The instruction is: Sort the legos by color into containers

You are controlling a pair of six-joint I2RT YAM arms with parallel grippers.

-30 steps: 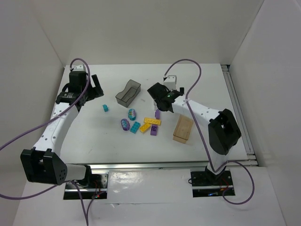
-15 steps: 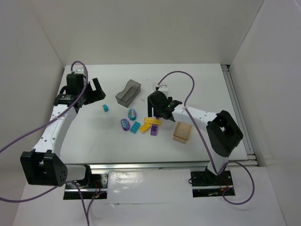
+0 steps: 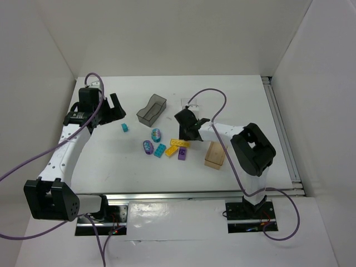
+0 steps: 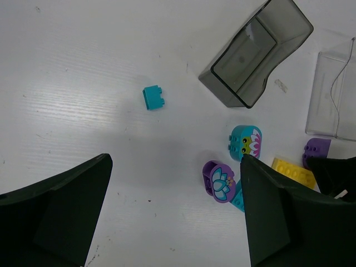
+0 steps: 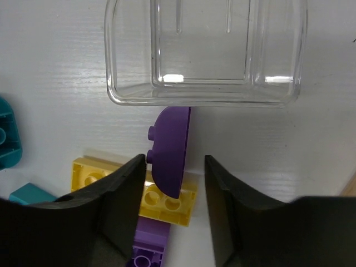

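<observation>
clear tray (image 4: 334, 94) cut by frame edge, teal piece (image 5: 8, 133) cropped

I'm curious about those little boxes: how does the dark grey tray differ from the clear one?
The dark grey tray is smoky; the clear tray is see-through. The dark grey tray stands alone; the clear tray has a purple brick by its wall, between the fingers of the right gripper. Both are empty, open and rectangular.

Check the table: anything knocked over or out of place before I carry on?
One purple brick lies tipped on its side, studs pointing sideways, leaning across a yellow brick right by the clear tray, between the fingers of the right gripper. Nothing else looks spilled or damaged.
</observation>
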